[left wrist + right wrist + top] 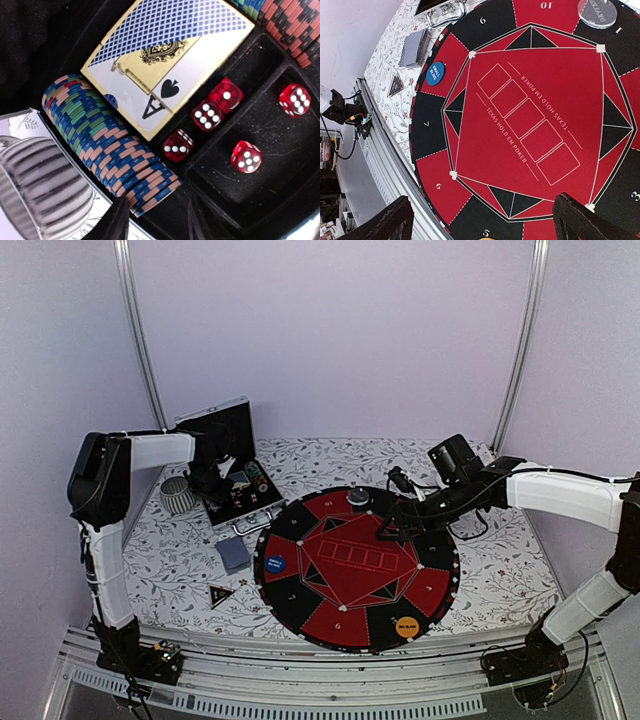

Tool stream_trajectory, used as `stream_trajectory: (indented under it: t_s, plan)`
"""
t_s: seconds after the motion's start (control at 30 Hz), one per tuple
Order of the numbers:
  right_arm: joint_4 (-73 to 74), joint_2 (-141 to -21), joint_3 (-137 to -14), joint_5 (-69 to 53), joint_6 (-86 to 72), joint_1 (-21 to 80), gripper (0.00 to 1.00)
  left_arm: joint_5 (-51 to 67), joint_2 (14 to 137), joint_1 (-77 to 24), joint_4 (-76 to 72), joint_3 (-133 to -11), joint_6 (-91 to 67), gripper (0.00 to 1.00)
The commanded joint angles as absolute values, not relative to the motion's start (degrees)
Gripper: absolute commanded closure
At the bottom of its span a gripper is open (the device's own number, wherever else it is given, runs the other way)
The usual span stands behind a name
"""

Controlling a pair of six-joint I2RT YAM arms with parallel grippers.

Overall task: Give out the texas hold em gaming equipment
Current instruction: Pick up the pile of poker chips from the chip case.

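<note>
Half open, my left gripper (157, 227) straddles the end of the poker chips (110, 145) just ahead, holding nothing; opening comes next. My right gripper (487, 220) hangs wide and empty above the mat (520, 100).

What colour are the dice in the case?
The dice are see-through red with white dots. The left wrist view shows them best.

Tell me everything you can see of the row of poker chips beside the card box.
The poker chips stand on edge, packed face to face in one row in a black-lined slot of the case. Their edges are striped, mostly blue and tan, a few green, one red near one end. The row runs alongside the card box.
</note>
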State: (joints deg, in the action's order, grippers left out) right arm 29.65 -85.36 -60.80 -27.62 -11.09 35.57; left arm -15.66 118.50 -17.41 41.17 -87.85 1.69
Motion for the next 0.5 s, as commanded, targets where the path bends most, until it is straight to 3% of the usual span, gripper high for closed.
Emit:
stream_trajectory:
  t_s: [0.0,0.47]
  plan:
    - [30.89,-83.95,-61.43,-28.23,-10.81,35.33,0.01,-12.47,116.37,-17.58,42.05,-86.42,2.11,0.58]
    - [31.62,-84.27,-61.69,-28.42,-11.07,35.33,0.01,-18.29,116.72,-16.87,40.74,-87.40,3.95,0.53]
